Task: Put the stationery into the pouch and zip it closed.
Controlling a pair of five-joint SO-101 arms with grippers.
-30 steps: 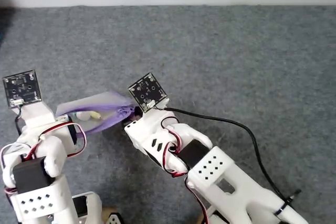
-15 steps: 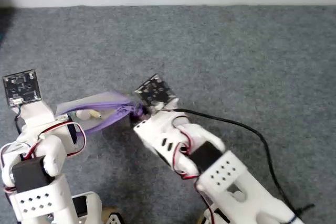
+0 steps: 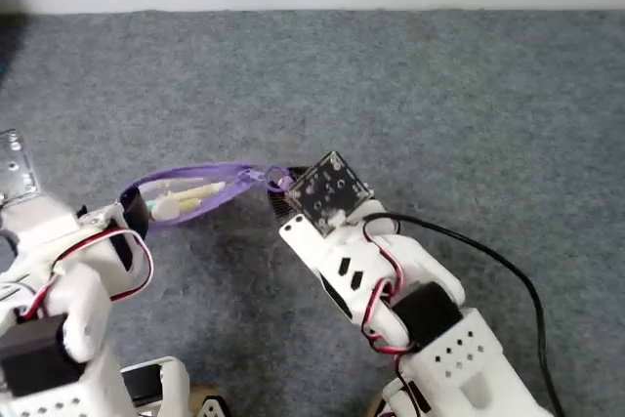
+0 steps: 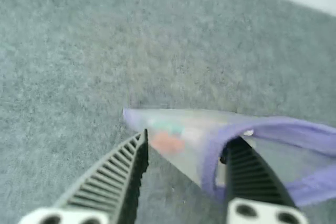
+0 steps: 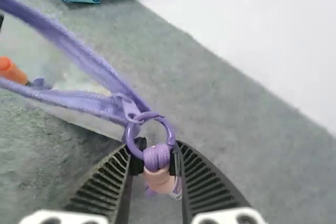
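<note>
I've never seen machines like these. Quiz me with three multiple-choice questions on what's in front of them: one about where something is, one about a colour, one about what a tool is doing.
1. Where is the pouch?
A. between the two arms' tools
B. against the far wall
C. on top of an arm

2. What colour is the pouch's trim?
A. red
B. purple
C. black

3. What is the right tool doing?
A. hanging open over bare carpet
B. shut on the zip pull
C. shut on a pen

Answers:
1 A: the pouch spans from the left tool to the right tool.
2 B: purple bands edge its clear sides.
3 B: the right tool's fingers pinch the charm on the pull's ring.
</note>
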